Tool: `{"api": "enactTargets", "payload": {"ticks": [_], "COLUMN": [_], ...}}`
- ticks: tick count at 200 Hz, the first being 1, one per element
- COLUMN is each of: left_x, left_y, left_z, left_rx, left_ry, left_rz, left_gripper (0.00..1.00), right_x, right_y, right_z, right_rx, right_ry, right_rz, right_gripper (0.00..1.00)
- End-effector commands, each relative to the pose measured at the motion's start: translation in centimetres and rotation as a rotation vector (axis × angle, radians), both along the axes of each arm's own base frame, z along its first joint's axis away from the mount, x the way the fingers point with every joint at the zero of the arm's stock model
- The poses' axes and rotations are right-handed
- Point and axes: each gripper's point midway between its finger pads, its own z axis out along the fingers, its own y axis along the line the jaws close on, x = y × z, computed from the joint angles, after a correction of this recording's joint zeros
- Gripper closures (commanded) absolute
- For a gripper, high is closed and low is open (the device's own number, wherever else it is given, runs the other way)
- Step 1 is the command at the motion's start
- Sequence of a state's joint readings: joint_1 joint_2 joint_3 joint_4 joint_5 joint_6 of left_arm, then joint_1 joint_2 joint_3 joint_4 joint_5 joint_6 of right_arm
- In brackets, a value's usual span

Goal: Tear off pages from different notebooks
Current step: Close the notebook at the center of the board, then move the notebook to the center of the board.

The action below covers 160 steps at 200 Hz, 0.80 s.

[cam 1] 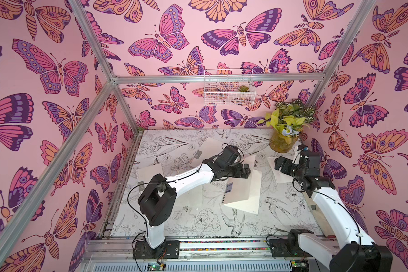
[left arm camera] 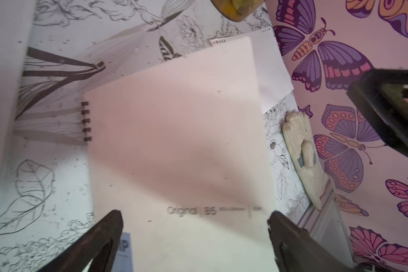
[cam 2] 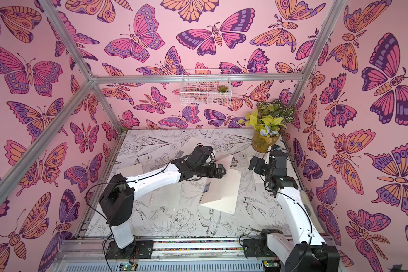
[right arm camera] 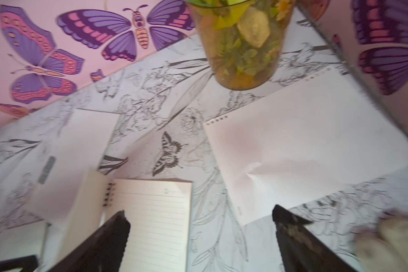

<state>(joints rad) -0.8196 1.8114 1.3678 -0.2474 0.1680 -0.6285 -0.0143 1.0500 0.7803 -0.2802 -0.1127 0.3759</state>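
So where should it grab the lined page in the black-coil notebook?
Probably its free edge, opposite the black coils, from the side of the right arm: the lined page lies flat, and a raised leaf blocks the coil side.

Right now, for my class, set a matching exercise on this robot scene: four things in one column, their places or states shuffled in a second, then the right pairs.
Things
1. left pincer
2. wire basket
3. vase of plants
4. black-coiled notebook

Places or states
A. far right corner of the table
B. open, holding nothing
C. hung on the back wall
D. mid-table, with a blue label

Pairs: 1-B, 2-C, 3-A, 4-D
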Motion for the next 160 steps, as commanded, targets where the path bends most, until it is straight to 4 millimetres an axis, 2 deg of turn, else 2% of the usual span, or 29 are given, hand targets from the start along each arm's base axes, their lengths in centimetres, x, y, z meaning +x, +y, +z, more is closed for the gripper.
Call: {"api": "enactTargets", "payload": {"ticks": [1,11,18,36,51,57,69,87,120,135,160], "left_x": [3.4,4.6,5.2,6.6,8.1,8.9,10.3,12.0,15.1,16.5,17.8], "left_y": [7.1,10.5,12.4,15.9,19.2,20.4,22.0,22.9,22.9,22.9,22.9], "left_z": [1.4,1.2,1.1,1.2,0.9,0.5,-0.3,-1.4,-3.6,-5.0,-7.6], "left_rx": [0.052,0.094,0.114,0.188,0.268,0.285,0.298,0.345,0.412,0.414,0.433], "left_ry": [-0.075,-0.092,-0.105,-0.151,-0.162,-0.154,-0.123,-0.097,-0.071,-0.033,0.027], "left_rz": [0.162,0.239,0.269,0.324,0.395,0.417,0.440,0.437,0.375,0.339,0.289], "left_gripper": [0.00,0.00,0.00,0.00,0.00,0.00,0.00,0.00,0.00,0.00,0.00], "right_x": [-0.3,-1.3,-2.0,-4.1,-5.9,-6.5,-8.0,-9.7,-12.1,-12.6,-13.4], "right_y": [6.2,8.6,9.4,11.6,13.9,15.2,17.7,18.9,19.5,19.3,19.0], "right_z": [2.1,1.4,0.8,-0.1,-0.4,-1.1,-3.6,-7.4,-11.7,-12.9,-13.8], "right_rx": [0.051,-0.064,-0.127,-0.216,-0.327,-0.361,-0.412,-0.555,-0.667,-0.684,-0.719], "right_ry": [-0.071,-0.047,-0.017,0.031,-0.014,-0.030,0.015,0.161,0.396,0.463,0.520], "right_rz": [0.200,0.264,0.260,0.313,0.421,0.482,0.631,0.748,0.868,0.878,0.890], "right_gripper": [0.01,0.00,0.00,0.00,0.00,0.01,0.01,0.01,0.01,0.01,0.01]}}
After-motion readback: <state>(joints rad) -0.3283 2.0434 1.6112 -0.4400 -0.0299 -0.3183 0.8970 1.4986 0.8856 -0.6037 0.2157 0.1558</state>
